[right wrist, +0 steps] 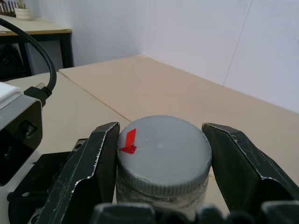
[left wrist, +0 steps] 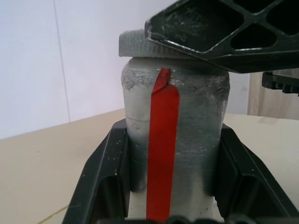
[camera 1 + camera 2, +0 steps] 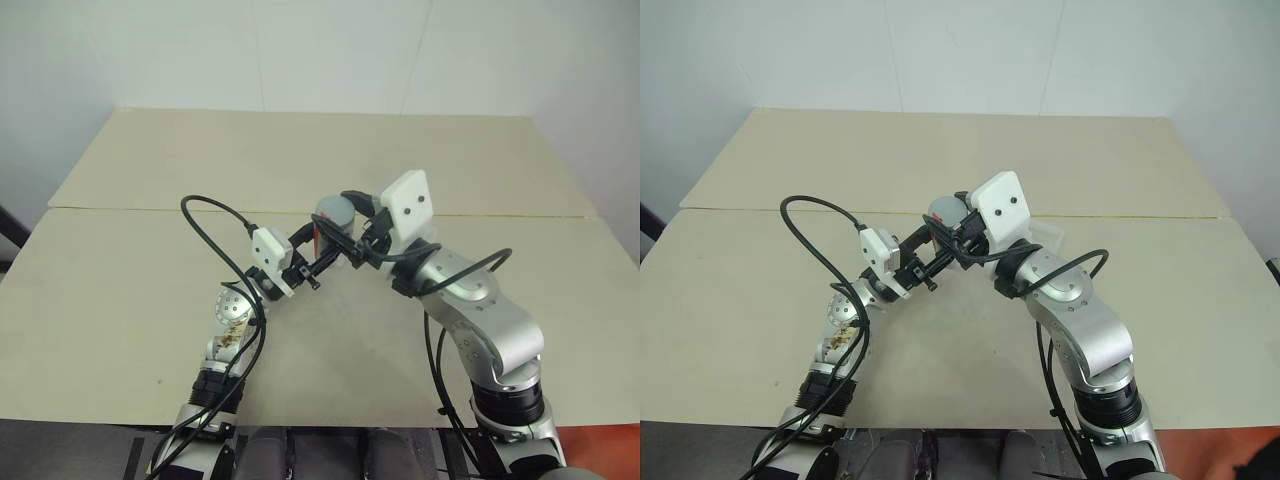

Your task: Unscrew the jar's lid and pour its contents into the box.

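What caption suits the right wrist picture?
Right gripper shut on the grey lid of the jar.

Clamped upright between the two black fingers point(image 2: 105, 179) of the left gripper point(image 2: 170, 186): the jar point(image 2: 187, 140), whitish wall pressed on both sides, red label stripe point(image 2: 161, 154) running down its front, stripe tip curled at the top. Capped by the grey lid point(image 2: 138, 44), ribbed rim showing. Laid over and against the lid, one black latticed finger of the right gripper point(image 2: 224, 32). Behind, beige tabletop point(image 2: 42, 172) running to its far edge at a white wall point(image 2: 60, 56).
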{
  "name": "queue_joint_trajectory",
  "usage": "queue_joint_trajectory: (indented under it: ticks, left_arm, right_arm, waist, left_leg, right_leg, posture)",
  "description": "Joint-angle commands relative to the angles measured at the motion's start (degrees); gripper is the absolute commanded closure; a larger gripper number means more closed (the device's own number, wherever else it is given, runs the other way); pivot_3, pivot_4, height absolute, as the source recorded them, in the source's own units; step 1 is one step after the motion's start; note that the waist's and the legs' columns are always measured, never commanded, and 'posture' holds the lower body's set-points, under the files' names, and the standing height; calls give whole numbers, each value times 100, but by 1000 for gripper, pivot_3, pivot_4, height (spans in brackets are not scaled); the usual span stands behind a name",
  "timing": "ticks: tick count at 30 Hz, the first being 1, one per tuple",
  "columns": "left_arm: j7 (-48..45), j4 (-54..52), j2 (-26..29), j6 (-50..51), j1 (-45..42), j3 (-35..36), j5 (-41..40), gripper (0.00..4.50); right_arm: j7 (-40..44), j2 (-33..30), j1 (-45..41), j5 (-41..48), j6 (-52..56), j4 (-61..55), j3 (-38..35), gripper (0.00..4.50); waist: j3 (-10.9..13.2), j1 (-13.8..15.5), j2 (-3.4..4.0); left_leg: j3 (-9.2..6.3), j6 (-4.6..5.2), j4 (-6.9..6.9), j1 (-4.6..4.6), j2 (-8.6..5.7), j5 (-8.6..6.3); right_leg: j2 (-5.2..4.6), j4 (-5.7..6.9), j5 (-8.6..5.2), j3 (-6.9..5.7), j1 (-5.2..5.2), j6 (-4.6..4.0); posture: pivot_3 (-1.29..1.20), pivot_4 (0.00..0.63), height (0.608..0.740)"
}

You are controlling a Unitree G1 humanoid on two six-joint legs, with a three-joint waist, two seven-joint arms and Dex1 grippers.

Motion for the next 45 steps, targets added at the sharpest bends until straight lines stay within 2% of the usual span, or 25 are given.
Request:
queue_joint_trajectory:
  ticks: [1,10,15,22,30,39,44,45]
  left_arm:
    - [-267,-368,42,42,48,-115,-233,2595]
    - [-699,-795,140,453,132,-324,-614,2595]
    - [-935,-1093,228,712,150,-423,-777,2595]
    - [-1083,-1481,334,982,348,-487,-948,2595]
    - [-945,-1689,261,982,447,-580,-890,2595]
    - [-857,-1833,323,974,542,-631,-859,2595]
    - [-776,-1930,383,989,624,-628,-857,2595]
    - [-763,-1925,390,976,637,-637,-841,2595]
  right_arm:
    - [332,-140,-77,191,-205,-58,-155,1726]
    - [2164,-999,-267,1139,-713,506,-638,1726]
    - [3601,-1433,-461,1305,-1383,1235,-502,1726]
    - [4985,-1465,-1247,1422,-1869,2588,-386,1726]
    - [7186,-1466,-2401,1323,-2542,4676,-153,1726]
    - [7398,-1970,-3182,2443,-3558,5860,1181,1726]
    - [7398,-2033,-3334,2594,-4034,6187,1547,1726]
    - [7398,-2015,-3367,2574,-3962,6268,1555,1376]
  waist:
    - [0,-1,0]
    - [0,3,0]
    - [0,-2,0]
    - [1,-40,0]
    - [1,-21,1]
    - [2,-41,1]
    - [2,-39,1]
    - [2,-38,1]
  left_leg:
    - [0,0,0,0,0,0]
    - [-1,22,1,2,1,-13]
    - [-1,23,0,3,1,-13]
    - [-1,22,0,6,4,-13]
    - [0,21,1,5,3,-12]
    - [0,-7,1,4,10,4]
    - [0,-6,0,2,13,4]
    - [0,-6,1,2,13,3]
  right_leg:
    - [0,0,0,0,0,0]
    - [0,-5,0,0,4,0]
    - [0,-9,0,0,3,0]
    - [0,-9,0,2,3,0]
    - [0,-7,0,0,6,0]
    - [-1,-6,0,1,3,-1]
    - [-2,-5,1,1,2,-1]
    - [-2,-6,1,1,2,-1]
  posture:
    - [0,150,740]
    - [0,150,740]
    - [0,150,740]
    - [0,150,740]
    - [0,150,740]
    - [0,150,740]
    - [0,150,740]
    - [0,150,740]
